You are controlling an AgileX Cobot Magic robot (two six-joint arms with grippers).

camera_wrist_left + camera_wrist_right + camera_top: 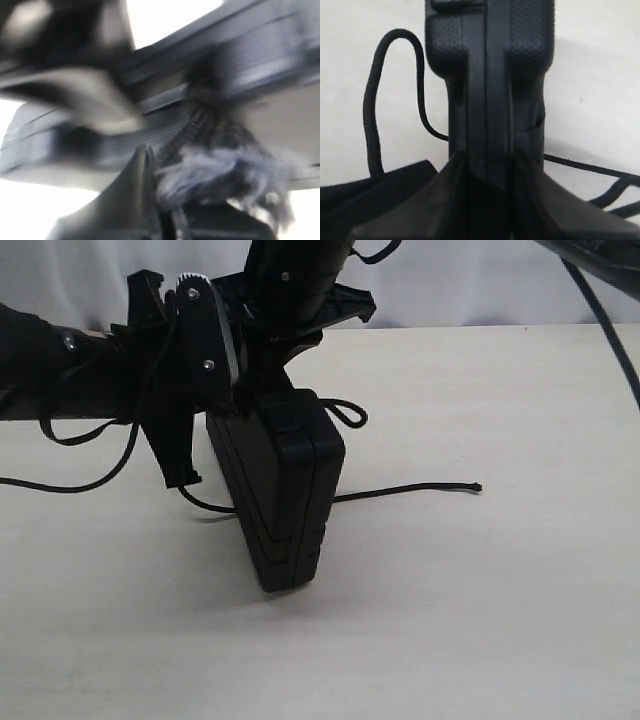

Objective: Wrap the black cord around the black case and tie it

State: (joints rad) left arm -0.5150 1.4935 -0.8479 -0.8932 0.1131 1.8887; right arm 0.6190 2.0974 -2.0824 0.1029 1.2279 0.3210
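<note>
Gripping case (285, 490) from above w/ rt pincer (486, 162), jaws closed tight on its upper edge. Standing on edge, mid counter (480, 610). Cord (410, 489) trailing from case's base out to the right, end lying free. Also a small loop just behind case, and slack on the left. Lt pincer (195, 420) right at case's upper left. Wrist view too blurred there: jaws shut, but can't tell if holding anything. Frayed tuft (220, 167) close to it.

My flat matte black plastic case (285, 500) stands on edge mid-counter; thin black braided cord (410, 489) trails toward the right edge.
</note>
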